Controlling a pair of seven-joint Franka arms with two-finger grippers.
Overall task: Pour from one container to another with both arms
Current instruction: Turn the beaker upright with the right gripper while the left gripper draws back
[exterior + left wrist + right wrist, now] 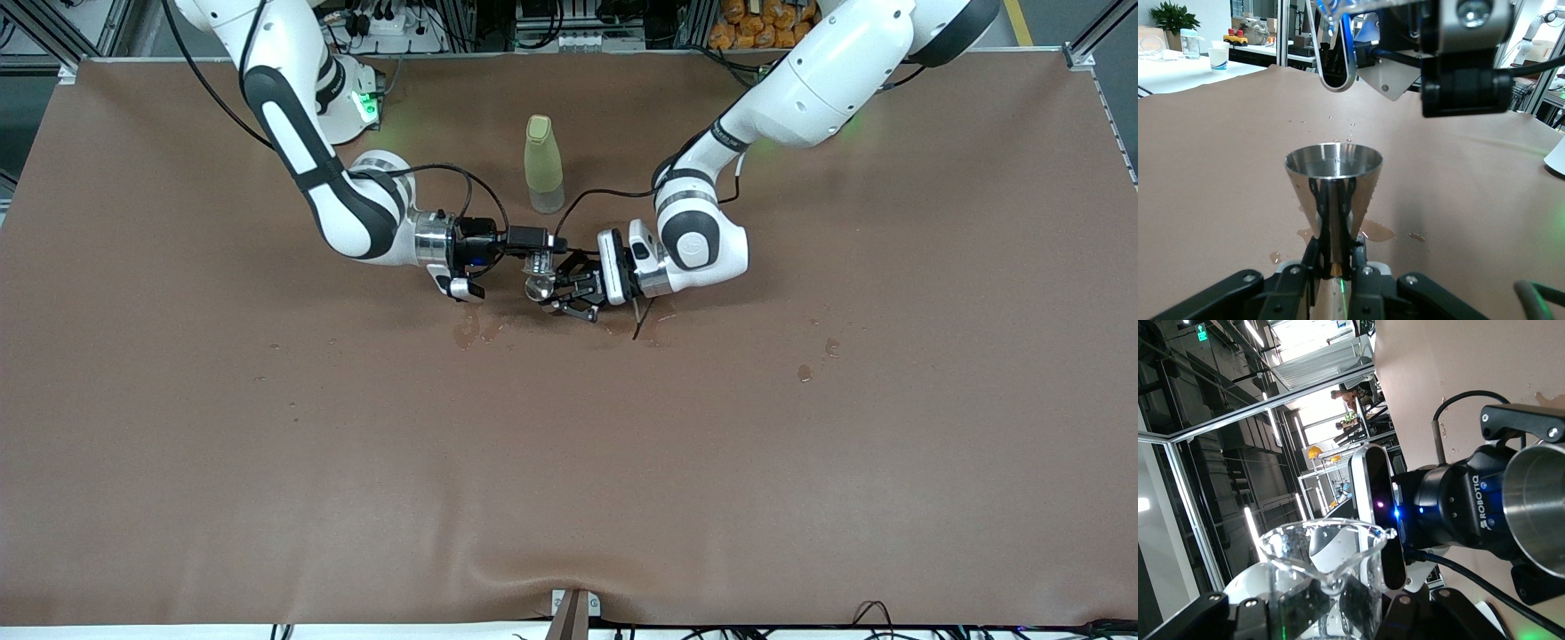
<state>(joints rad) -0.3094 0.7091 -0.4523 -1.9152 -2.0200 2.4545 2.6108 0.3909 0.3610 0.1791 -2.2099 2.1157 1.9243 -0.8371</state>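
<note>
Over the middle of the table, my left gripper [558, 290] is shut on the narrow waist of a steel cone-shaped measuring cup [537, 286], which it holds upright with the mouth up. In the left wrist view the cup [1333, 175] sits between the fingers of the left gripper [1335, 265]. My right gripper [532, 253] is shut on a clear glass beaker [539, 264], tipped with its spout [1336, 75] just above the cup's mouth. The right wrist view shows the beaker [1327, 555] in the right gripper [1331, 608] and the steel cup [1540, 509] beside it.
A tall pale yellow-green bottle [543, 164] stands upright on the brown table cover [569, 462], farther from the front camera than the grippers. Wet patches lie under the grippers [476, 329] and toward the left arm's end [818, 360].
</note>
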